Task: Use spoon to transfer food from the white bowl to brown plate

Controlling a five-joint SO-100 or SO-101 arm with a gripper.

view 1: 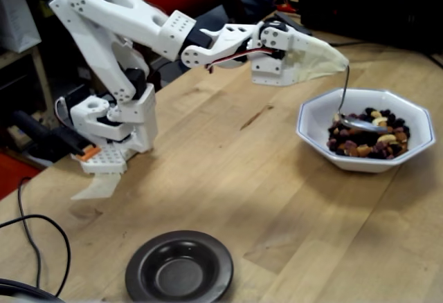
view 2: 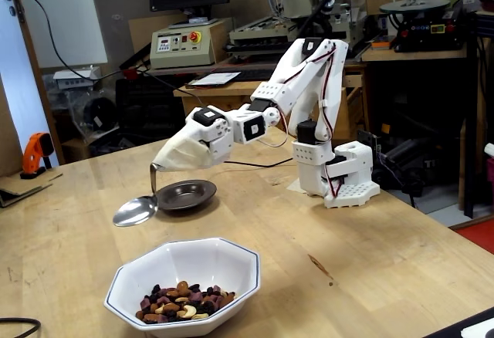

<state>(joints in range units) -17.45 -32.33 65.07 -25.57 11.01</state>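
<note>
My gripper [view 1: 338,61] [view 2: 160,160] is wrapped in cream cloth that hides its fingers, and the spoon's thin handle comes out of the wrap's tip. The spoon [view 1: 362,123] [view 2: 136,211] hangs down from it, its shiny bowl empty. In one fixed view the spoon hovers just over the food [view 1: 370,140] in the white bowl [view 1: 315,120]. In the other it shows up and to the left of the white bowl [view 2: 220,265], whose food [view 2: 184,302] lies at the bottom. The brown plate [view 1: 142,265] [view 2: 202,193] stands empty, far from the bowl.
The arm's white base [view 1: 111,126] [view 2: 340,180] stands on the wooden table. Black cables [view 1: 31,244] curl at the table's edge near the plate. A power strip [view 1: 291,32] lies at the back. An orange tool [view 2: 35,153] and benches with machines stand behind.
</note>
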